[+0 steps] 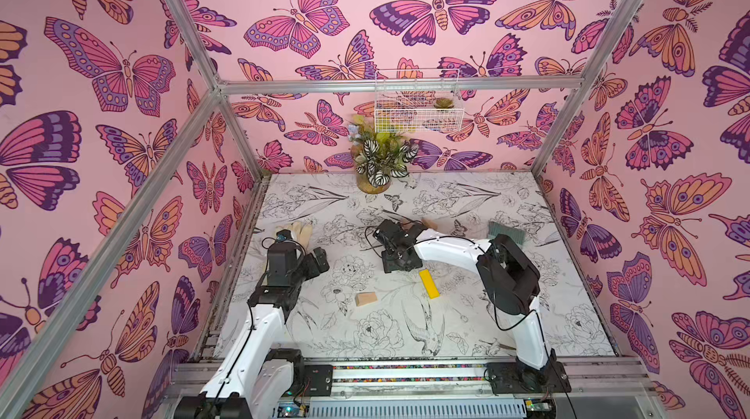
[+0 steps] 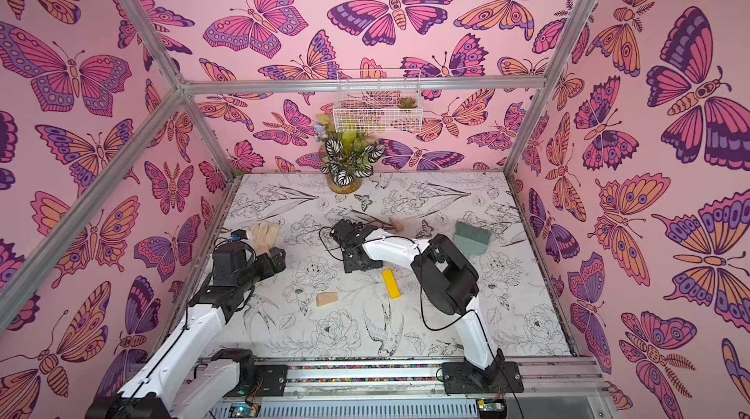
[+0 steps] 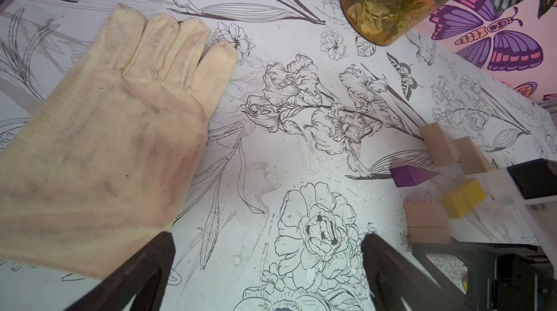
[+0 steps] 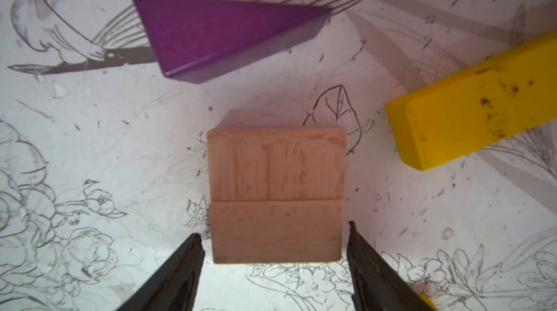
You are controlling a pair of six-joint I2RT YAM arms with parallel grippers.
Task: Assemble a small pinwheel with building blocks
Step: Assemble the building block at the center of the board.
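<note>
No pinwheel is in view; the building blocks lie loose on the table. My right gripper (image 4: 274, 232) is open astride a squarish wooden block (image 4: 275, 167), with a thin gap at each fingertip. Beyond that block lie a purple wedge (image 4: 223, 35) and a yellow bar (image 4: 479, 107), apart from it. In both top views a second yellow bar (image 1: 429, 283) and a wooden wedge (image 1: 365, 299) lie nearer the front. Two more wooden pieces (image 3: 440, 143) sit behind the purple wedge (image 3: 411, 175). My left gripper (image 3: 266, 238) hangs open over bare table, holding nothing.
A beige glove (image 3: 105, 143) lies flat next to the left gripper (image 1: 320, 260). A teal hand brush (image 2: 470, 236) rests at the right behind the right arm. A potted plant (image 1: 375, 161) stands at the back wall under a white wire basket (image 1: 418, 106).
</note>
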